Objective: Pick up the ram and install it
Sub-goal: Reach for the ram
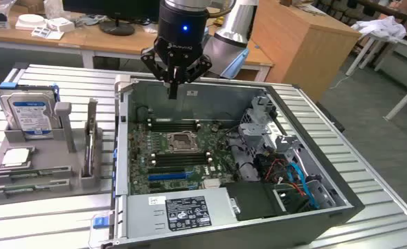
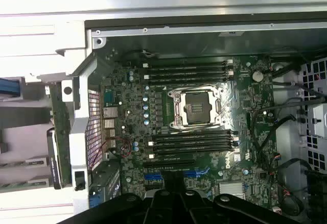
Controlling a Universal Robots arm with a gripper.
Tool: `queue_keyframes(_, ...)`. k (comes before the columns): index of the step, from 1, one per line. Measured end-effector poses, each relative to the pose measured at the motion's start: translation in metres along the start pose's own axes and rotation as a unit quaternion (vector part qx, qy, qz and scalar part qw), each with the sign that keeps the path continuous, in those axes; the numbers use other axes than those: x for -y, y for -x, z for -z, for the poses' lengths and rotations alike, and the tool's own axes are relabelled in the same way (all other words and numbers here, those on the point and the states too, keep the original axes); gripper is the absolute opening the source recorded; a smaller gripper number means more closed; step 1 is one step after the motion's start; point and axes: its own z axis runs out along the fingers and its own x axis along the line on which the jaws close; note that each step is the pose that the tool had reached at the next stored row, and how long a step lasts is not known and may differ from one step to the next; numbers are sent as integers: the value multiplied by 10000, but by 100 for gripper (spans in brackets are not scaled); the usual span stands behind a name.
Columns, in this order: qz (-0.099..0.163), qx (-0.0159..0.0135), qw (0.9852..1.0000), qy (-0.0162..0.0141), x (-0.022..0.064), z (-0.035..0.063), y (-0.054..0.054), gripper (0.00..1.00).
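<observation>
Silver-grey supply point(image 1: 189, 211): fills the nearest corner of the open case point(image 1: 259, 234), which lies on a slatted metal table point(image 1: 390, 218).
Tray point(image 1: 85, 193): grey, on the table at the exterior view's left, just beside the case.
Ram point(image 1: 34, 173): green stick lying flat in a holder at the tray's near end, a second stick point(image 1: 29, 187) just nearer.
Board point(image 1: 211, 155): green, flat on the case floor, with a blue slot point(image 1: 167, 176) at its near edge.
Cables point(image 1: 295, 174): blue and red, bundled in the case at the exterior view's right, beside the board.
Socket point(image 1: 182, 140): square, metal-framed, mid-board, between two banks of black slots point(image 1: 179, 124).
Drive point(image 1: 27, 111): upright at the tray's far end, in a blue frame.
Gripper point(image 1: 174, 88): hangs above the board, fingers pressed together, nothing seen between them, well apart from the ram.
Desk point(image 1: 120, 44): wooden, beyond the table.
</observation>
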Motion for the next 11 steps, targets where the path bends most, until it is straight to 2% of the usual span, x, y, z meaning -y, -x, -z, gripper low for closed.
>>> queue_keyframes(11,0,0,10000,0,0,0,0,11)
